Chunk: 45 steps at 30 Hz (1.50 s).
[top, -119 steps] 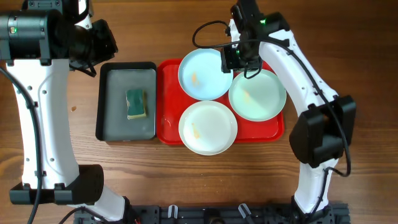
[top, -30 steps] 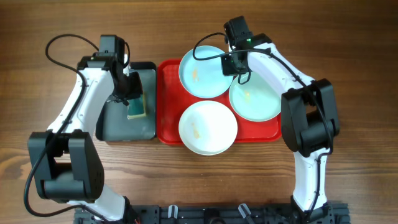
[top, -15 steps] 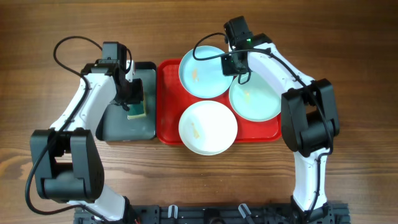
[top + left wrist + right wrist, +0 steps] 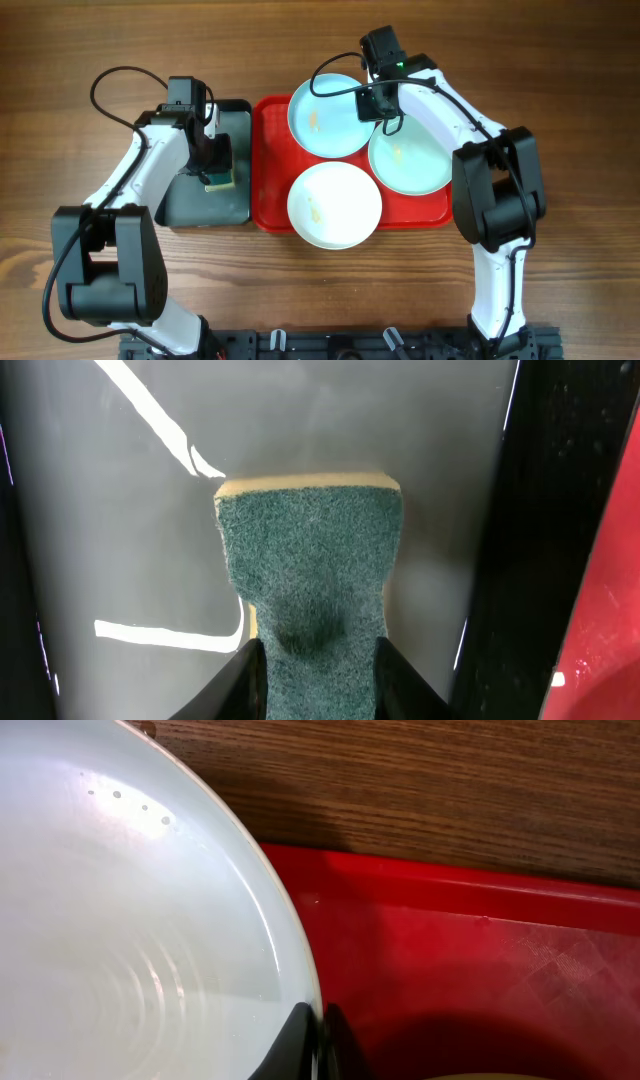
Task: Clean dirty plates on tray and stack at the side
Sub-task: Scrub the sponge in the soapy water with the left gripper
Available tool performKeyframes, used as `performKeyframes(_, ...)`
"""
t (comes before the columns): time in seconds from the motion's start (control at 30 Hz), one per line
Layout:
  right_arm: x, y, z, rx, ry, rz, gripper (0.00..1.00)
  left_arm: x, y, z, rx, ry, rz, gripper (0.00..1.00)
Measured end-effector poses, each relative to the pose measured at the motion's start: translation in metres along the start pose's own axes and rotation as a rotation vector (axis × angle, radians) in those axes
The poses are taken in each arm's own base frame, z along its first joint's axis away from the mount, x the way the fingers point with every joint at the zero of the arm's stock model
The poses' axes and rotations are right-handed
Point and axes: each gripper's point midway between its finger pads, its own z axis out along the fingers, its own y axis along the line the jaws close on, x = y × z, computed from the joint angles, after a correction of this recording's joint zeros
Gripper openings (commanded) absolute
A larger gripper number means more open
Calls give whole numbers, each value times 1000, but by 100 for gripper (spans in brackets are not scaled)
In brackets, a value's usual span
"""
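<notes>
All three plates [image 4: 334,205] on red tray [image 4: 268,170], smeared. Up top, right gripper [image 4: 318,1022] pinches far aqua plate [image 4: 326,116] rim; left gripper [image 4: 315,668] is open over sponge [image 4: 310,560] in black tray [image 4: 190,205], left of red tray. Step: sponge pickup, likely. Next: lift, carry to pinned plate, scrub.

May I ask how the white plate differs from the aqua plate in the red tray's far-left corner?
The white plate is white, ungripped, at the near edge of the tray; the aqua plate is pale blue, its rim pinched by the right gripper. Both are round, rimmed, with a yellowish smear.
</notes>
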Motion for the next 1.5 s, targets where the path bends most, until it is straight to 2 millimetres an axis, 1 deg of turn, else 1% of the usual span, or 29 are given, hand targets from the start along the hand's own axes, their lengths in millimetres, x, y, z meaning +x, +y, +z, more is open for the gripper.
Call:
performKeyframes(0.2, 0, 0, 0, 0, 0, 0, 4, -7, -1, 0, 4, -28, -26, 31)
performKeyframes(0.37, 0, 0, 0, 0, 0, 0, 4, -8, -1, 0, 4, -31, -49, 34)
performKeyframes(0.47, 0, 0, 0, 0, 0, 0, 4, -7, -1, 0, 4, -30, -51, 33)
performKeyframes(0.57, 0, 0, 0, 0, 0, 0, 4, -5, 0, 6, 2, -13, -54, 33)
performKeyframes(0.67, 0, 0, 0, 0, 0, 0, 4, 0, 0, 17, -3, 22, -57, 29)
performKeyframes(0.73, 0, 0, 0, 0, 0, 0, 4, 1, 0, 18, -4, 23, -58, 29)
performKeyframes(1.0, 0, 0, 0, 0, 0, 0, 4, 1, 0, 18, -4, 24, -62, 34)
performKeyframes(1.3, 0, 0, 0, 0, 0, 0, 4, 2, 1, 20, -9, 31, -62, 34)
performKeyframes(1.43, 0, 0, 0, 0, 0, 0, 4, 4, 2, 25, -15, 47, -64, 32)
performKeyframes(1.5, 0, 0, 0, 0, 0, 0, 4, 6, 2, 28, -17, 55, -65, 28)
